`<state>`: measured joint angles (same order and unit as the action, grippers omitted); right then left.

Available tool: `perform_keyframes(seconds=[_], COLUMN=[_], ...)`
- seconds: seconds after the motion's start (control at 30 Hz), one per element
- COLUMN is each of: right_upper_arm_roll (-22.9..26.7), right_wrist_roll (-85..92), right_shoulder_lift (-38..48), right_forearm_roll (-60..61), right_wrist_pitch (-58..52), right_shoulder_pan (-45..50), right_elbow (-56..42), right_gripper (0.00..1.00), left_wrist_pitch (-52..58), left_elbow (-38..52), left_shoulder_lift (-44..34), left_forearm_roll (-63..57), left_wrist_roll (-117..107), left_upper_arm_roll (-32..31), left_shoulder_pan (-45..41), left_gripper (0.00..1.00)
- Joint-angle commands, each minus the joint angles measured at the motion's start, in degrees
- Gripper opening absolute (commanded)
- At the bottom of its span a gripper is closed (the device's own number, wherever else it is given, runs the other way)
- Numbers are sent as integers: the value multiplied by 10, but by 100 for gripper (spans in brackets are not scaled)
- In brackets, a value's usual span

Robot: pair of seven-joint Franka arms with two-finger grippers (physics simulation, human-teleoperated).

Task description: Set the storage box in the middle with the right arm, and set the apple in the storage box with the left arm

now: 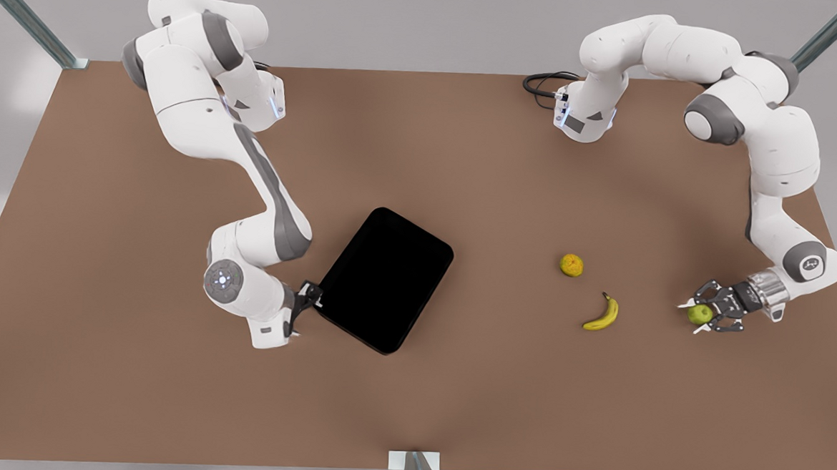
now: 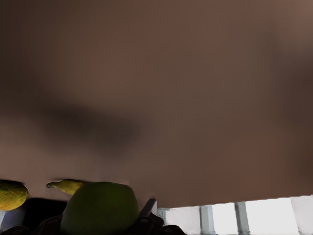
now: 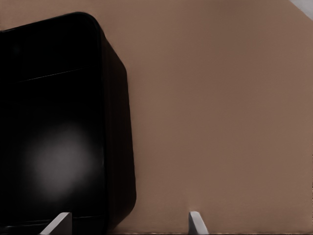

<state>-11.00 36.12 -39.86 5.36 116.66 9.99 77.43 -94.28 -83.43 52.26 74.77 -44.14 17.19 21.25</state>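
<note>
The glossy black storage box (image 1: 386, 279) lies tilted on the brown table, left of centre in the front view. At its near-left edge sits my right gripper (image 1: 310, 298), open; in the right wrist view its fingertips (image 3: 60, 223) straddle the box wall (image 3: 119, 147). The yellow-green apple (image 1: 700, 314) is at the front view's far right, low over the table. My left gripper (image 1: 695, 317) is shut on the apple, with a black linkage finger on each side. From the left wrist the apple (image 2: 100, 207) appears close up between the fingers (image 2: 148, 210).
An orange-yellow round fruit (image 1: 571, 265) and a banana (image 1: 603, 315) lie between the box and the apple. Both also show past the apple in the left wrist view, as the round fruit (image 2: 11, 195) and the banana (image 2: 66, 185). A black cable (image 1: 544, 84) loops by the far arm base.
</note>
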Motion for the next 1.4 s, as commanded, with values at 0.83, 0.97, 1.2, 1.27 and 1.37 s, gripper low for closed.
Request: perform_keyframes(seconds=[0.83,0.97,1.2,1.27,1.37], right_upper_arm_roll=[196,196,193,180,165], right_wrist_roll=[31,30,24,-28,-89], right_shoulder_lift=[271,270,283,299,314], right_forearm_roll=[-141,-140,-135,-140,-161], right_wrist_pitch=[-362,-362,-330,-306,-306], right_shoulder_pan=[-102,-102,-103,-103,-106], right_elbow=[114,115,88,85,87], right_gripper=[100,100,100,100,100], left_wrist_pitch=[-338,-361,-123,-70,32], left_elbow=[115,115,114,110,98], left_shoulder_lift=[-102,-102,-240,-264,-294], left_forearm_roll=[-179,-180,-255,-426,-619], left_wrist_roll=[-461,-453,-456,-212,109], left_upper_arm_roll=[-171,-168,-46,-38,-43], left_shoulder_pan=[-575,-577,-426,-424,-424], left_gripper=[100,100,100,100,100])
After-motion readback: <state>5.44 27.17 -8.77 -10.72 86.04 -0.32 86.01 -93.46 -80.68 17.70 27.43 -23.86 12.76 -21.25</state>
